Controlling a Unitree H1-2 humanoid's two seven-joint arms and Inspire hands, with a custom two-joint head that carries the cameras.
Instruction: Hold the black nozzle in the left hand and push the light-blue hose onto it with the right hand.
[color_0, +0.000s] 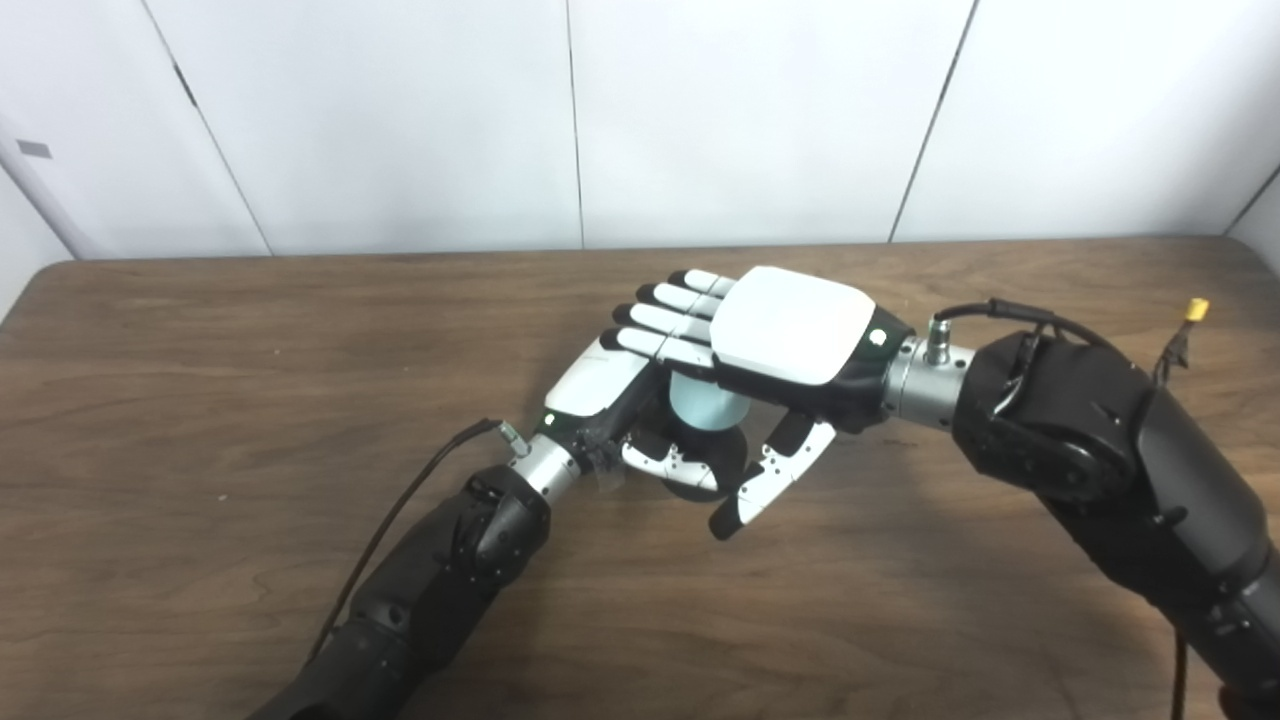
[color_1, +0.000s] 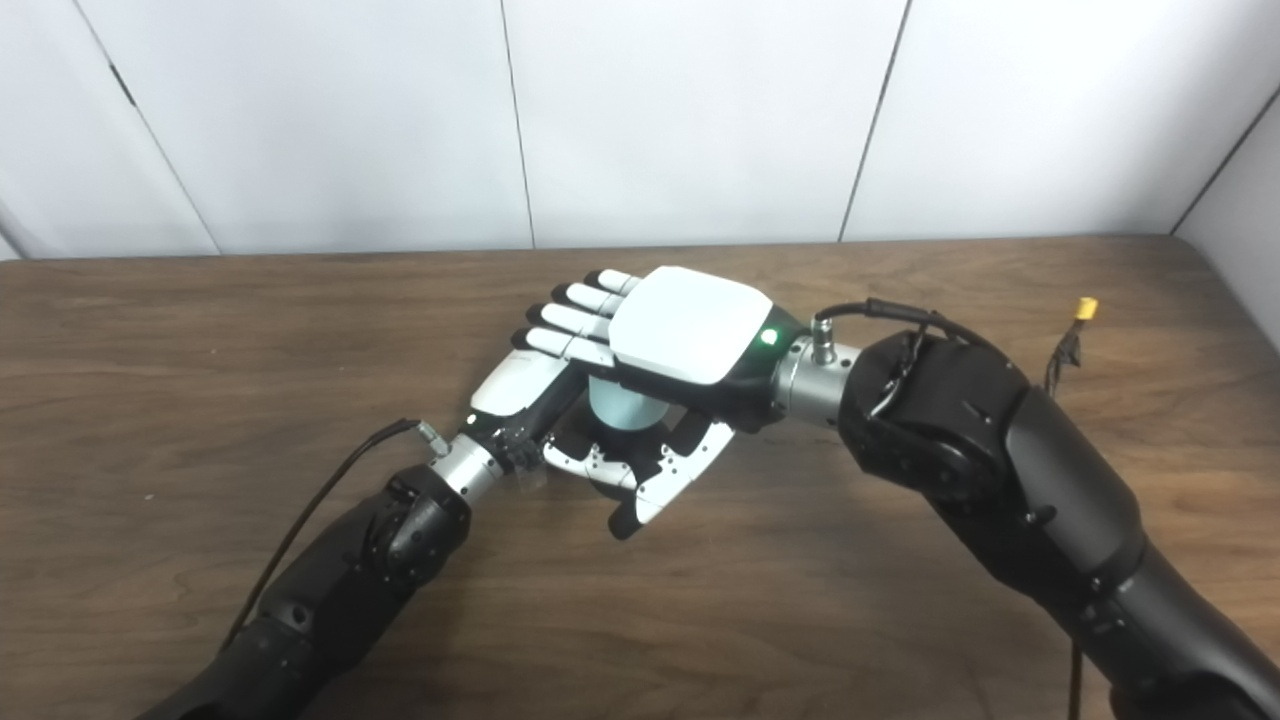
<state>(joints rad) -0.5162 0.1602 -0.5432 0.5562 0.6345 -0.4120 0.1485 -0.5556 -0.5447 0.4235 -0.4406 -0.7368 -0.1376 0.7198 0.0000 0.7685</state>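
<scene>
White wall panels stand behind a dark wood-grain worktop (color_0: 250, 350); no writing or label can be read anywhere. Near the middle, the left hand (color_0: 610, 385) is closed around the black nozzle (color_0: 700, 470), thumb curled across its front. The right hand (color_0: 790, 330) lies palm-down over it, fingers extended across the left hand, thumb hanging down apart. A light-blue hose (color_0: 705, 405) end sits under that palm, just above the nozzle; whether the right hand grips it is hidden. The right eye view shows a green light on the right wrist.
</scene>
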